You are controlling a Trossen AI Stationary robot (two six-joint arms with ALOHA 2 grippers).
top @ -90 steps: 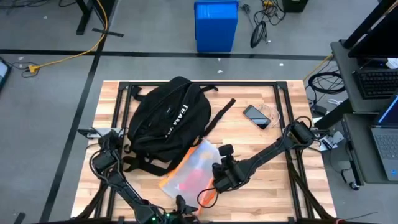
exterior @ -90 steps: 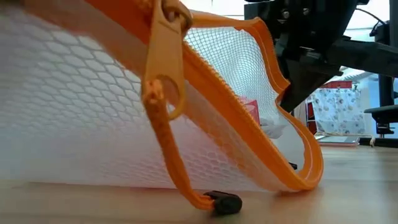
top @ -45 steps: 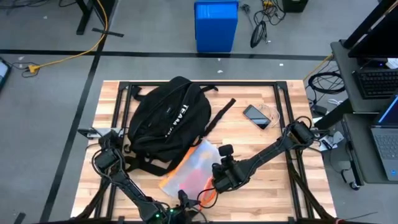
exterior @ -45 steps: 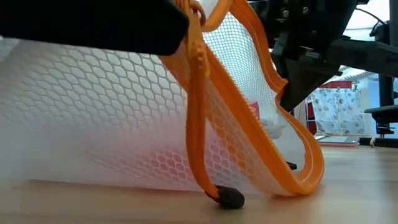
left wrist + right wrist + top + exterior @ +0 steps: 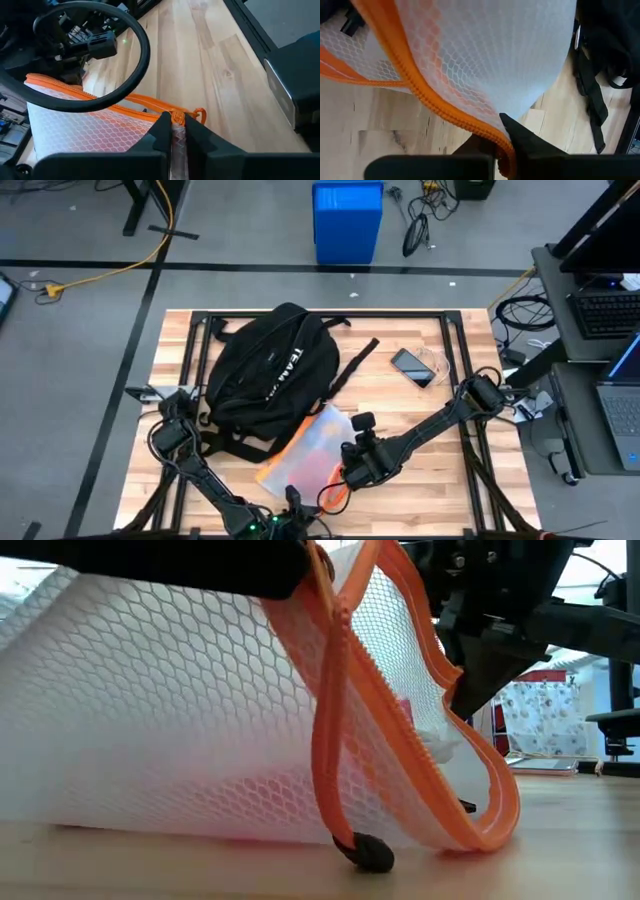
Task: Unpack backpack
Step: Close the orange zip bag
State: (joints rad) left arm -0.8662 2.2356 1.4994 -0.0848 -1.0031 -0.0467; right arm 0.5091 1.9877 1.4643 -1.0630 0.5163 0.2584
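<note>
1. The large black soft fabric backpack (image 5: 268, 375) with white lettering lies on the far left part of the wooden-slat tabletop (image 5: 430, 480), its straps trailing toward the near edge. A white mesh pouch with an orange zipper border (image 5: 305, 452) rests just beside it on the near side, touching or overlapping its lower edge.
2. The step in hand looks like opening this pouch, already out of the backpack. The left pincer (image 5: 173, 131) is closed on the orange zipper pull (image 5: 177, 118), and the right pincer (image 5: 496, 141) is clamped on the pouch's orange edge, bracing it.
3. The low view shows the orange pull cord (image 5: 328, 775) hanging to a black end bead (image 5: 371, 855) on the tabletop.
4. Next, the left arm should probably draw the pull along the zipper track while the right holds firm; slack mesh could bunch.
5. A dark phone (image 5: 412, 367) lies well apart, on the far right.
</note>
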